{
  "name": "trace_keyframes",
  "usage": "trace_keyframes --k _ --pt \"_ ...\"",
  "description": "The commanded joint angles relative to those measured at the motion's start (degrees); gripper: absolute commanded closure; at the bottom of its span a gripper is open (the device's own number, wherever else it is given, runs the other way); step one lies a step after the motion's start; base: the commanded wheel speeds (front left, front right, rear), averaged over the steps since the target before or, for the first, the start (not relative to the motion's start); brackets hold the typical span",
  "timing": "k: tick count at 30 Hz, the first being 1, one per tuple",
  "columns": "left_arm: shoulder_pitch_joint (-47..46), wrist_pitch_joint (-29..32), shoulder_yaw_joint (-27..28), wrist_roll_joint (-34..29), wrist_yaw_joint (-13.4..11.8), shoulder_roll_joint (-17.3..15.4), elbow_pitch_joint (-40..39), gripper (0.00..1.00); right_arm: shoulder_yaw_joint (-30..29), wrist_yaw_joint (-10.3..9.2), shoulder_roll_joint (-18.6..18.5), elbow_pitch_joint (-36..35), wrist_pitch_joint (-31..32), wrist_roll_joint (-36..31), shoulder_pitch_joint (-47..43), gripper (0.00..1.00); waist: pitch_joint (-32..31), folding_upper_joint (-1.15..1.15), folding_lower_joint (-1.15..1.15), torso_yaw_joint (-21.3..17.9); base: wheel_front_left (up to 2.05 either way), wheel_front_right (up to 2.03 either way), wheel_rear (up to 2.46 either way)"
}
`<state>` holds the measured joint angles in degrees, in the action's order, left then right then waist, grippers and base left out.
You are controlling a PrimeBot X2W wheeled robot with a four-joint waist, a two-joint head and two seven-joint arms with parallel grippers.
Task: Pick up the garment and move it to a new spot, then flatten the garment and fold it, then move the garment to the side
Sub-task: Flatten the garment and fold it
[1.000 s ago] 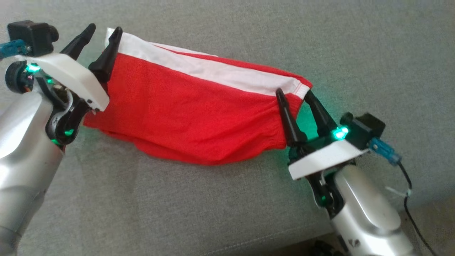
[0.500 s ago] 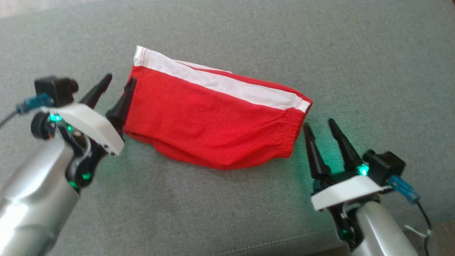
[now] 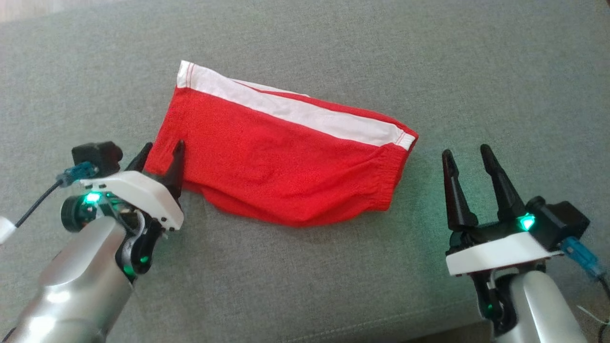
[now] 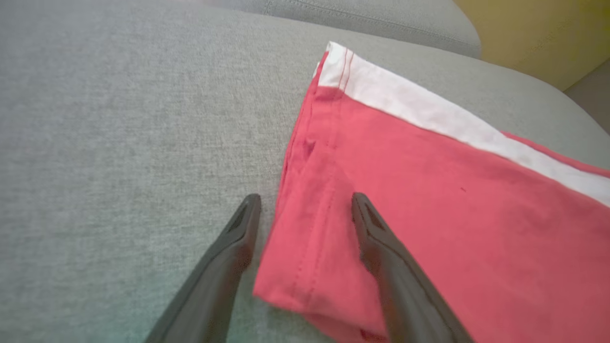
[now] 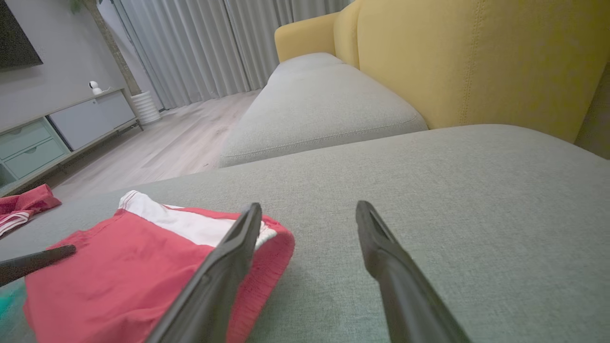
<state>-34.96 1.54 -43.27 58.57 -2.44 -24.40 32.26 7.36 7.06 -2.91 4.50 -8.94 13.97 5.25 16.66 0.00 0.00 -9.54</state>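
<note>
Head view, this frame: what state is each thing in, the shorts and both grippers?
Shorts: lying flat on the grey cushion, gripped by neither gripper.
Left gripper: open, jaws straddling the shorts' left edge.
Right gripper: open, clear of the shorts, off their right end.

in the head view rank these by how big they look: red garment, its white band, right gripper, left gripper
1. red garment
2. white band
3. right gripper and left gripper: not ranked against each other, as the left one is partly hidden, so they look about alike.
</note>
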Motion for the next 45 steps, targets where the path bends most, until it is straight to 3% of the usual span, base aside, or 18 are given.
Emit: trace_keyframes --k 1,9,10,11,12,13,14,25,33,43,44,45 --pt "-2.79 0.08 1.99 0.19 -0.58 -1.47 -0.34 0.00 0.88 0.43 0.03 -2.42 0.33 -0.39 -0.15 0.00 0.32 0.00 0.00 -0.21 0.00 0.00 0.00" --pt "-2.73 2.57 -0.43 -0.21 0.70 -0.12 1.21 0.00 0.79 0.43 0.03 -3.37 0.61 -0.38 -0.73 0.00 0.47 0.00 0.00 -0.39 0.00 0.00 0.00" --pt "-2.58 3.23 -0.81 -0.03 1.04 0.16 0.99 0.07 0.81 0.43 0.03 -3.41 0.59 -0.38 -0.80 0.00 0.39 0.00 0.00 -0.35 0.00 0.00 0.00" --pt "-2.43 3.81 -1.18 0.07 1.31 0.38 0.73 0.35 0.86 0.43 0.03 -3.41 0.55 -0.38 -0.88 0.00 0.29 0.00 0.00 -0.28 0.00 0.00 0.00" --pt "-2.31 4.10 -1.39 0.15 1.43 0.52 0.54 0.56 0.94 0.43 0.03 -3.38 0.52 -0.36 -0.95 0.00 0.17 0.00 0.00 -0.23 0.00 0.00 0.00" --pt "-2.15 4.39 -1.58 0.24 1.52 0.63 0.44 0.89 1.01 0.43 0.03 -3.33 0.49 -0.35 -1.02 0.00 0.02 0.00 0.00 -0.17 0.00 0.00 0.00" --pt "-2.01 4.54 -1.75 0.24 1.56 0.69 0.36 1.00 1.09 0.43 0.03 -3.28 0.44 -0.31 -1.07 0.00 -0.15 0.00 0.00 -0.09 0.00 0.00 0.00" --pt "2.36 0.17 0.01 2.19 1.29 0.91 -2.51 1.00 -0.67 0.43 0.03 -2.32 0.26 -0.71 -2.26 0.00 -4.56 0.00 0.00 3.07 0.00 0.00 0.00" --pt "10.93 -2.91 0.60 3.99 -1.29 0.27 -10.27 1.00 -3.22 0.43 0.03 -2.37 1.43 -1.91 -3.07 0.00 -7.99 0.00 0.00 7.35 0.00 0.00 0.00" --pt "17.35 -6.93 1.79 5.85 -3.59 1.47 -12.83 1.00 -4.11 0.43 0.03 -2.40 2.60 -2.54 -3.38 0.00 -9.47 0.00 0.00 7.90 0.00 0.00 0.00" --pt "17.57 -7.76 2.00 5.71 -3.80 1.66 -12.85 0.92 -4.28 0.43 0.03 -2.38 2.67 -2.62 -3.44 0.00 -9.63 0.00 0.00 7.86 0.00 0.00 0.00" --pt "17.75 -8.62 2.14 5.46 -3.90 1.81 -12.86 0.41 -4.47 0.43 0.03 -2.36 2.74 -2.70 -3.51 0.00 -9.81 0.00 0.00 7.84 0.00 0.00 0.00"
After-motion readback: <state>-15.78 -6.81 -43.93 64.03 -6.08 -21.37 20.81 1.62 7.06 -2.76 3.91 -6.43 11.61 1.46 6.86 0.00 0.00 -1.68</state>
